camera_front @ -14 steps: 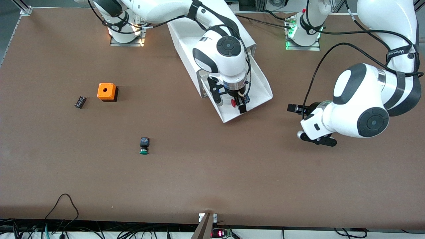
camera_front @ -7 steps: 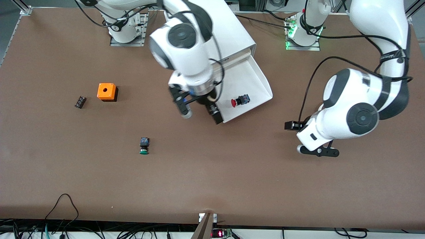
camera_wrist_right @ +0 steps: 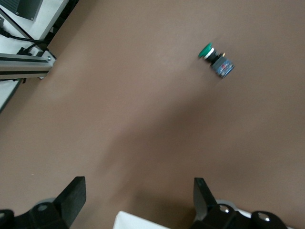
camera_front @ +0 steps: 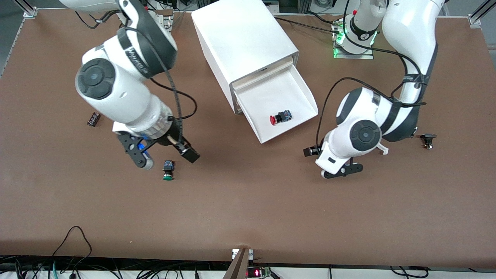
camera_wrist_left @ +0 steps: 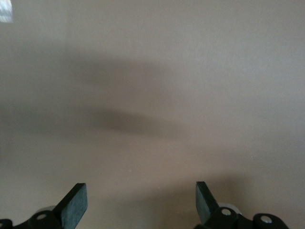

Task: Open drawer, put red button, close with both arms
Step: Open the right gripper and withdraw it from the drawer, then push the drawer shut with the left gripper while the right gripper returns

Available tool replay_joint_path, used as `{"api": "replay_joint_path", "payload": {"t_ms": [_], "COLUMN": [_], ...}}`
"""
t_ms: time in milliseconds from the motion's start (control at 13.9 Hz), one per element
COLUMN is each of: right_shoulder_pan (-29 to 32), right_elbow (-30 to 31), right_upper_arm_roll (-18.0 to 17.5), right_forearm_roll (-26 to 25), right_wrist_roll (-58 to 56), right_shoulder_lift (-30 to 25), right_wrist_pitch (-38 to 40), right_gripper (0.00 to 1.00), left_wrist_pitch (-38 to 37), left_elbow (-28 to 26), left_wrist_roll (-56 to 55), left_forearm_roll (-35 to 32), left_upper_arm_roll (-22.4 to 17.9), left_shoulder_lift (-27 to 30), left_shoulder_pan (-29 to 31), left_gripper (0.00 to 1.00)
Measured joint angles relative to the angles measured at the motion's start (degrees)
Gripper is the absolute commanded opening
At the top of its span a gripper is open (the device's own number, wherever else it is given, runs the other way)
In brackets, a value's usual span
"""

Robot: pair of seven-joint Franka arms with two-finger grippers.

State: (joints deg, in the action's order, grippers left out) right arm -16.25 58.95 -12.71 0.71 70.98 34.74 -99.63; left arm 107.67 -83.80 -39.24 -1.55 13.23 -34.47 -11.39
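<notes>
The drawer [camera_front: 281, 106] stands pulled out of the white cabinet [camera_front: 242, 38], and the red button [camera_front: 279, 117] lies on its floor near the front lip; what I judge remains is the two-arm close. My right gripper [camera_front: 164, 157] hangs over bare table beside the green button [camera_front: 167, 170], toward the right arm's end, fingers spread and empty; its wrist view shows the green button [camera_wrist_right: 217, 59] clear of the fingers [camera_wrist_right: 71, 198]. My left gripper [camera_front: 331, 162] hangs low over the table near the drawer's corner, toward the left arm's end, fingers [camera_wrist_left: 74, 202] parted with nothing but table between them. Risks as I read them: the drawer sits skewed to the table edge, so uneven pushes from my two arms could jam it or swivel the whole cabinet; a hard shove could send the red button rolling; and the right gripper, now high, if it came down, could knock the green button.
</notes>
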Motion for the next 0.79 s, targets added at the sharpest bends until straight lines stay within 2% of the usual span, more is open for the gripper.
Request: {"api": "replay_joint_path", "payload": {"t_ms": [216, 577, 793], "right_shoulder_pan": [3.29, 5.56, 8.27], "right_elbow": [4.80, 17.37, 24.76], "right_upper_arm_roll": [0.40, 7.91, 9.87], "right_forearm_roll": [-0.02, -0.02, -0.05], "right_wrist_roll": [-14.83, -41.93, -55.50], "right_shoulder_lift": [-3.52, -14.31, -20.66], "right_wrist_pitch": [1.66, 2.39, 2.36], "right_gripper": [1.00, 1.00, 1.00], "left_wrist_pitch": [1.73, 5.34, 6.09], "left_elbow": [-2.45, -7.66, -10.90], "left_wrist_roll": [-6.31, -9.40, -11.14], "left_forearm_roll": [0.00, 0.00, -0.06], "left_upper_arm_roll": [1.01, 3.69, 6.15], "left_shoulder_lift": [0.13, 1.37, 2.96], "left_shoulder_pan": [-2.61, -3.26, -3.25], "left_gripper": [1.00, 1.00, 1.00]}}
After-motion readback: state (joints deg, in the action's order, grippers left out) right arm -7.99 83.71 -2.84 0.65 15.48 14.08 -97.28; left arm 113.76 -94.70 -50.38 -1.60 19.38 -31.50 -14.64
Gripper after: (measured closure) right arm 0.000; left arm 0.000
